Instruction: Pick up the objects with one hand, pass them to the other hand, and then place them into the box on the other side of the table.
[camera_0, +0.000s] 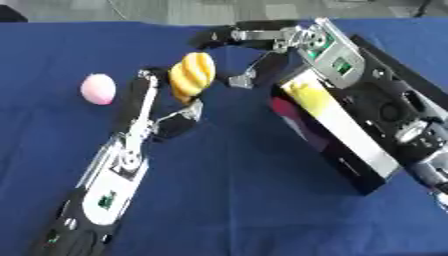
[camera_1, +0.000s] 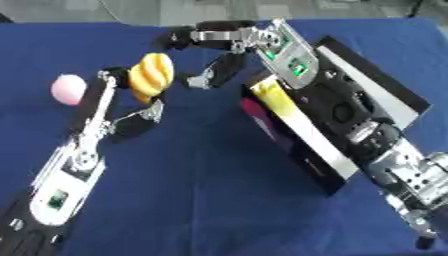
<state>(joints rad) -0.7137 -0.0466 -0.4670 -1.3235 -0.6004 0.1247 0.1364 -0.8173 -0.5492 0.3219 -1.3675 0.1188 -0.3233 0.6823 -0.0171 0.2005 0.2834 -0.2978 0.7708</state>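
A yellow ridged object (camera_0: 192, 75), shaped like a small bunch of bananas, is held up above the blue table. My left hand (camera_0: 140, 107) reaches up from the lower left and is shut on it, long fingers on its left side and thumb under its lower right. My right hand (camera_0: 289, 40) comes in from the right above the box, open. Its straight fingers (camera_0: 214, 36) end just above the object's top and its thumb (camera_0: 248, 76) points down on the object's right. I cannot tell whether they touch it. A pink ball (camera_0: 98, 88) lies on the cloth to the left.
A black box (camera_0: 350, 131) with a white and yellow inner wall lies askew on the right, partly under my right forearm. The blue cloth (camera_0: 236, 200) covers the table, with a pale floor beyond its far edge.
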